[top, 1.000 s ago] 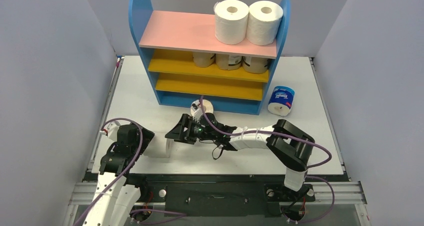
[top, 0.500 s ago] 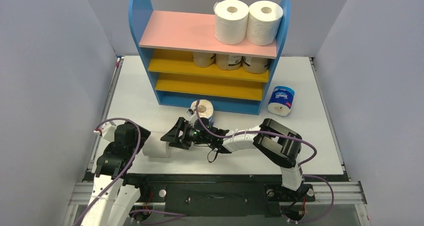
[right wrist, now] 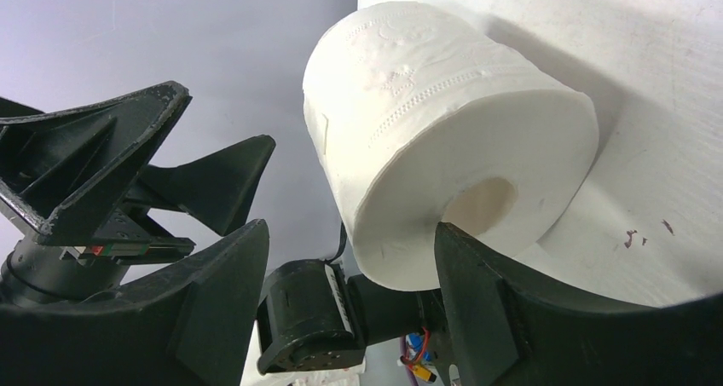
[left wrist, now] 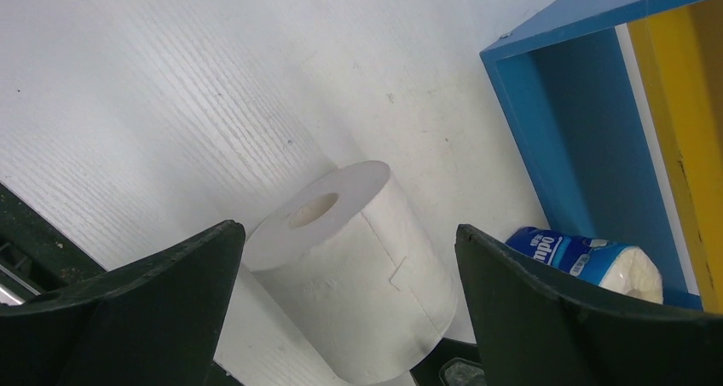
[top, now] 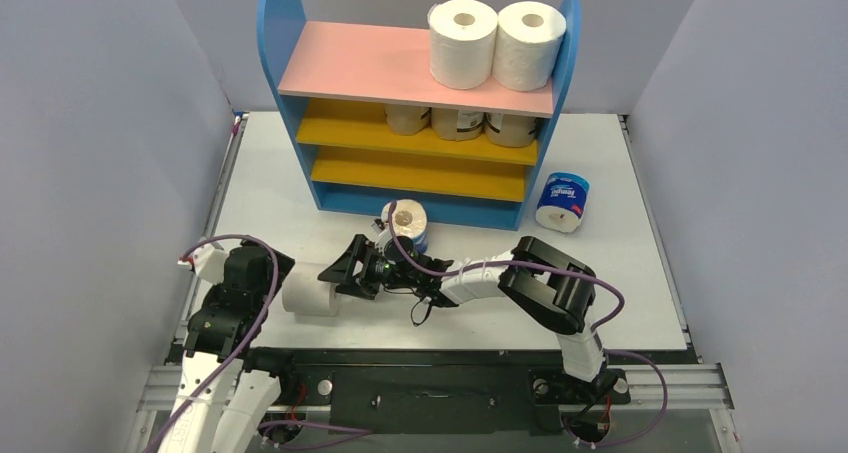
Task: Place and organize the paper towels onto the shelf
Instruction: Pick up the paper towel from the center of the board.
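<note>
A plain white paper towel roll [top: 310, 293] lies on its side on the white bench [top: 270, 173], near the front edge. It is directly between the two grippers, with one hollow end facing each. The left gripper [top: 270, 276] sits just to the roll's left with its black fingers spread wide. In the left wrist view the roll shows in the gap ahead of the tips, touched by neither. The right gripper [top: 345, 271] reaches in from the other side, its jaws also apart. In the right wrist view one fingertip [right wrist: 460, 258] overlaps the roll's end face just under the core, though whether it touches cannot be told; the other stands clear.

A blue-and-white wrapped roll [top: 405, 221] sits just in front of the blue base of the shelf [top: 278, 33], and a second blue-and-white roll [top: 562, 201] sits off the shelf's right end. Two white rolls [top: 463, 43] stand on the pink top board, and three tan-wrapped rolls [top: 458, 123] stand on the upper yellow board.
</note>
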{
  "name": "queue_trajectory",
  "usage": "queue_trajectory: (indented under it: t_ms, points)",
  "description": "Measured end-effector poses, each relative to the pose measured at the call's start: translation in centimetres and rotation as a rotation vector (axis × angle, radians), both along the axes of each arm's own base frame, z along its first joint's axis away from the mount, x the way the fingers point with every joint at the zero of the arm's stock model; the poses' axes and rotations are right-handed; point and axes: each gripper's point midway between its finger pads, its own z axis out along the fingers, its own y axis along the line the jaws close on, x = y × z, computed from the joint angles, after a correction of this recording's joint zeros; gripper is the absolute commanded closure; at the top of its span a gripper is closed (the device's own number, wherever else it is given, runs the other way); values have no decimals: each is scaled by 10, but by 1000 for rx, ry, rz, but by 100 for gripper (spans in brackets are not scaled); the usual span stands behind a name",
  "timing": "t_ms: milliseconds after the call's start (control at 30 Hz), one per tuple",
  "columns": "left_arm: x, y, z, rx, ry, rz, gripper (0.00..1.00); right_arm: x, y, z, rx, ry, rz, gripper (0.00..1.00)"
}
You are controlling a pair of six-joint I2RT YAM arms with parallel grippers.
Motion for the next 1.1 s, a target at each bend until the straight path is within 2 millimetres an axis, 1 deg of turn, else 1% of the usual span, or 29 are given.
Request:
queue_trajectory:
  t_ms: [467, 600, 933, 1100]
  points:
    - [1, 0, 0, 3, 2, 1, 5, 1, 0, -1, -1, 6, -9, 32]
    - [1, -1, 0, 3, 2, -4, 5, 2, 2, -6, -10, 7, -7, 32]
    - [3, -1, -1, 4, 9, -6, 5, -1, 5, -10, -30, 5, -3, 31]
    - [3, -2, -1, 1, 7, -10, 5, 0, 8, -10, -28, 6, -2, 34]
